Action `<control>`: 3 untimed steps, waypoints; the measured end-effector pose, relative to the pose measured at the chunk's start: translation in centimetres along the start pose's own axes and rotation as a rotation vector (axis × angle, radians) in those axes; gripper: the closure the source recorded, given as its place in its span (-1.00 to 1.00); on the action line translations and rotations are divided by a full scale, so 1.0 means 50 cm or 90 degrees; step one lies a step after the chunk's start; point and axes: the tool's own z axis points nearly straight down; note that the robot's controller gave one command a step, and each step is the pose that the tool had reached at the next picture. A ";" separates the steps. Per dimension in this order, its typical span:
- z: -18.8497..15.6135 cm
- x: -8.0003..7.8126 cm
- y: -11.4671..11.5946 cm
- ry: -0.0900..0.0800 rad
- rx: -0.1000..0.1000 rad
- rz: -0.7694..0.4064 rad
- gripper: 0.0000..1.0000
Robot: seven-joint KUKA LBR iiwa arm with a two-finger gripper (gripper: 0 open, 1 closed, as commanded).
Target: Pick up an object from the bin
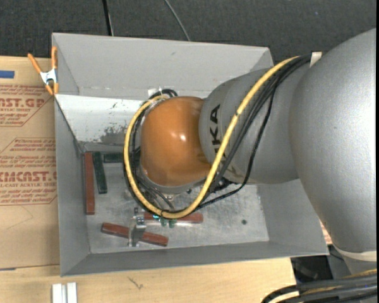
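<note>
At nine o'clock in the grey bin (68, 188) a long red-brown bar (89, 185) lies with its long axis running twelve to six. Just beside it on the three o'clock side is a dark green bar (100, 173), parallel to it, and a second dark piece (112, 158) seems to lie crosswise at its top end. Near six o'clock the end effector (138, 231) hangs low under the orange wrist cover (170, 141), and I cannot tell whether it is open or closed or has hold of anything. It stands over the middle of one long red-brown bar, the left end at its nine o'clock and the right end at its four o'clock. Both ends lie close by, with the bar's long axis running roughly nine to three. A red-brown end (193, 218) peeks out at its two o'clock. That makes three red-brown pieces and one or two dark ones. A grasp here would probably need to close across a bar's narrow width
</note>
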 end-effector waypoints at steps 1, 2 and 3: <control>-0.008 -0.005 -0.002 -0.005 -0.001 0.001 -1.00; 0.060 -0.014 -0.063 -0.009 -0.005 0.097 -1.00; 0.101 -0.020 -0.147 -0.004 0.000 0.110 -1.00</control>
